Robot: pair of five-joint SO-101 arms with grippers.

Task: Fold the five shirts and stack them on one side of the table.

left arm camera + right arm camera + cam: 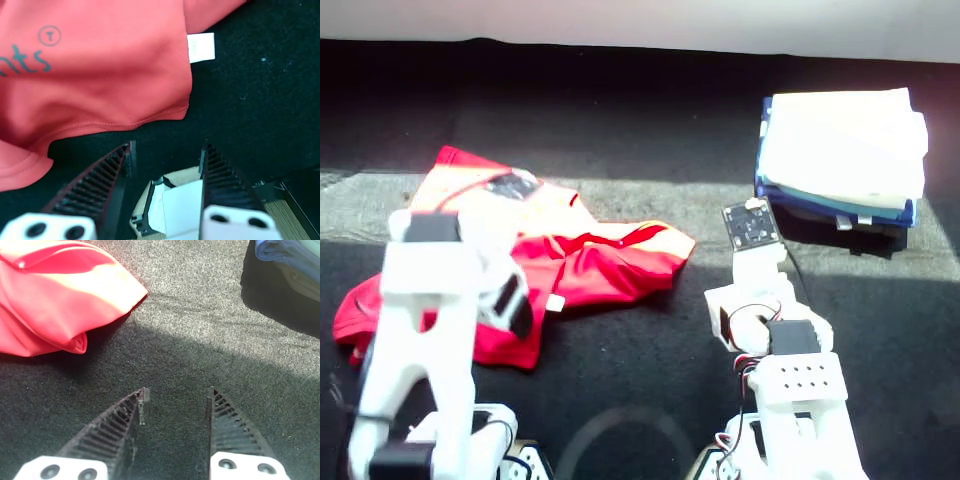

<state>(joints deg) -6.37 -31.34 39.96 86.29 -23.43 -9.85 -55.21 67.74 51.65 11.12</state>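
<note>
Crumpled red shirt lies near the table's left edge; folded stack sits at the far right corner. Fingers of left gripper are spread, empty, just off the shirt's hem. Same for right gripper, spread over bare table between shirt and stack. Best bet: pinch one hem layer and pull flat before folding.

A red shirt lies unfolded and rumpled, spread flat with creased, doubled-over edges, well to the left of the stack of folded shirts and nearer the arms than it. A small white tag sticks out from its hem, and teal lettering shows on the cloth. The stack is neat and squared, with a white shirt on top and teal and blue layers under it.
</note>
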